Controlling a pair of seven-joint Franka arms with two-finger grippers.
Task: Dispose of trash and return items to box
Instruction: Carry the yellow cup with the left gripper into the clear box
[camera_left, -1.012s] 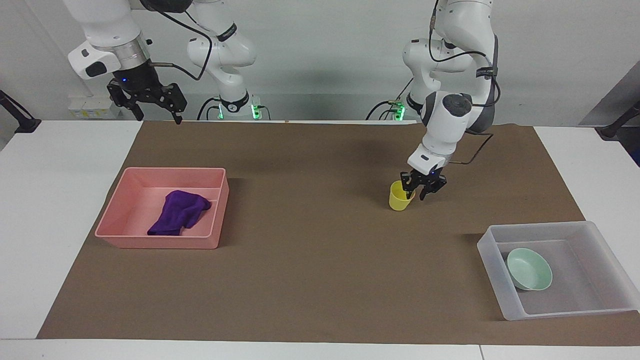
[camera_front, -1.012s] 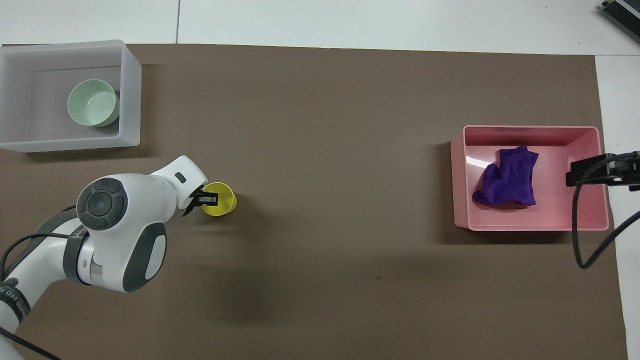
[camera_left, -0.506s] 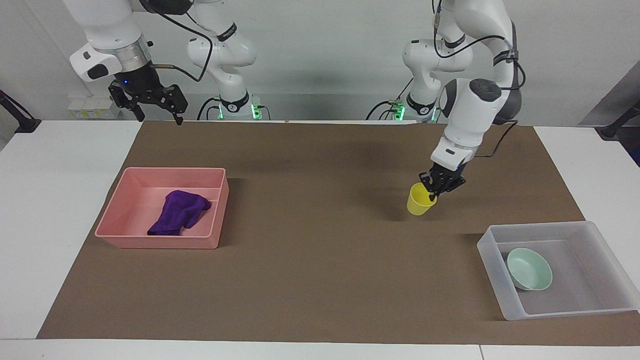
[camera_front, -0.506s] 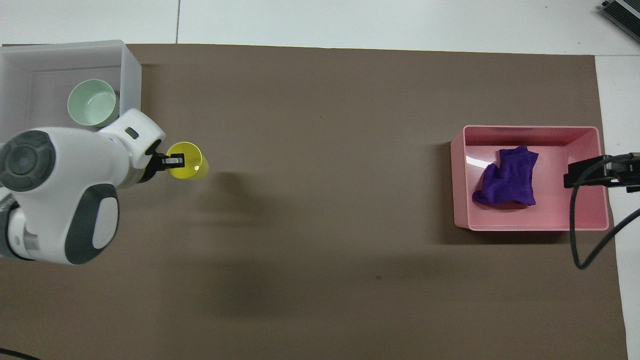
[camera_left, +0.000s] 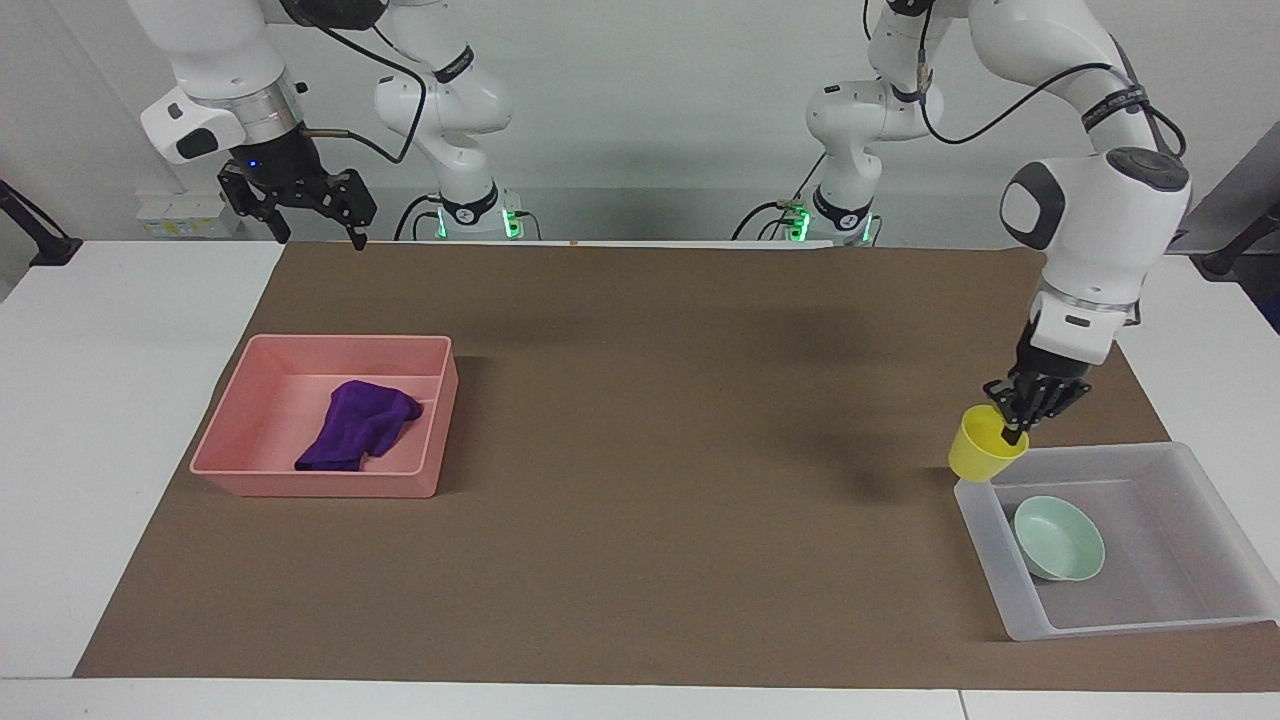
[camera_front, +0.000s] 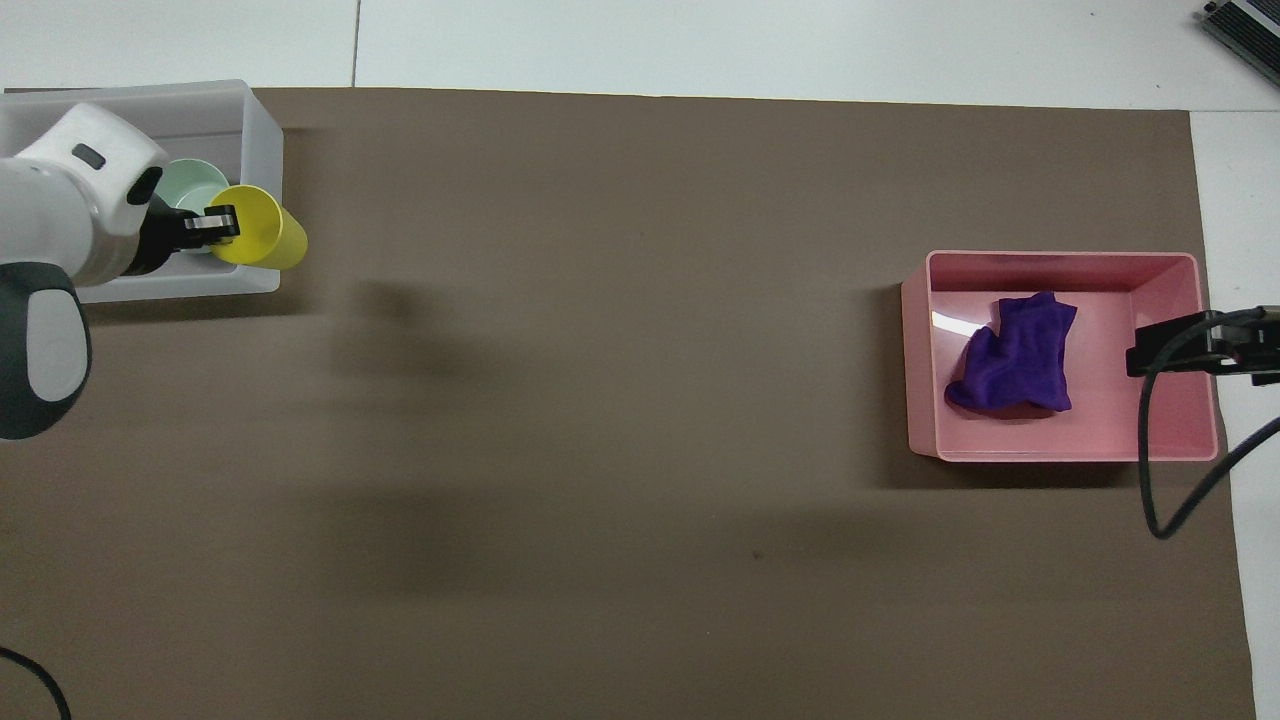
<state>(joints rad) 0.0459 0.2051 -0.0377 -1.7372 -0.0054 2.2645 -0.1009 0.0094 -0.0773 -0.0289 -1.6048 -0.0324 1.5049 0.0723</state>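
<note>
My left gripper is shut on the rim of the yellow cup and holds it tilted in the air over a corner wall of the clear box. The overhead view shows the cup at the gripper, over the box's wall. The mint-green bowl lies in the box and is partly hidden by the arm in the overhead view. The purple cloth lies in the pink bin. My right gripper is open and empty, raised at the right arm's end.
A brown mat covers most of the white table. The pink bin with the cloth stands at the right arm's end, the clear box at the left arm's end. A black cable hangs from the right arm.
My left gripper has lifted the yellow cup off the mat and carried it toward the left arm's end, to above the clear box's wall. The right arm has barely moved.
</note>
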